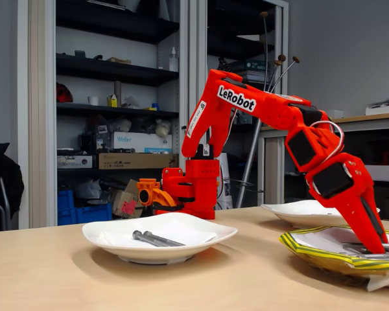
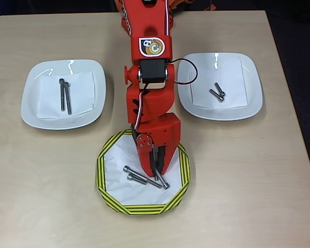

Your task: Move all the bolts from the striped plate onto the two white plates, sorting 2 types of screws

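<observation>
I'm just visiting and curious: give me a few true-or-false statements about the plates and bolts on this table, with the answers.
1. In the overhead view, the left white plate holds two long bolts. True.
2. The right white plate holds four bolts. False: two short bolts.
3. The end effector is over the striped plate. True.
4. The striped plate is bare. False: bolts lie on it.

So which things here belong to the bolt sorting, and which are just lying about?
Part of the job:
striped plate with four bolts
left white plate, two long bolts
right white plate, two short bolts
gripper

Just lying about:
shelf clutter behind the table
</observation>
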Tool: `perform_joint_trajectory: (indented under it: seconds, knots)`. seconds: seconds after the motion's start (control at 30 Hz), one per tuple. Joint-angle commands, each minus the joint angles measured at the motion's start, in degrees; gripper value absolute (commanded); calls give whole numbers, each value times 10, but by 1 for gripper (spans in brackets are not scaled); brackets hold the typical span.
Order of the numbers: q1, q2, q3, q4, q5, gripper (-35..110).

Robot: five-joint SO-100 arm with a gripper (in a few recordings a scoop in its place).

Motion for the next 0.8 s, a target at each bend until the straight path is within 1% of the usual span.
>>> perform_joint_trajectory:
  seconds: [0.0,0.33,0.53,0.77]
  knots:
    - [-3,25,-11,31,-8,0]
    - [24,71,-67,120,-66,0]
    - [45,82,-139,182,-112,0]
    - [50,81,-158,198,-122,0]
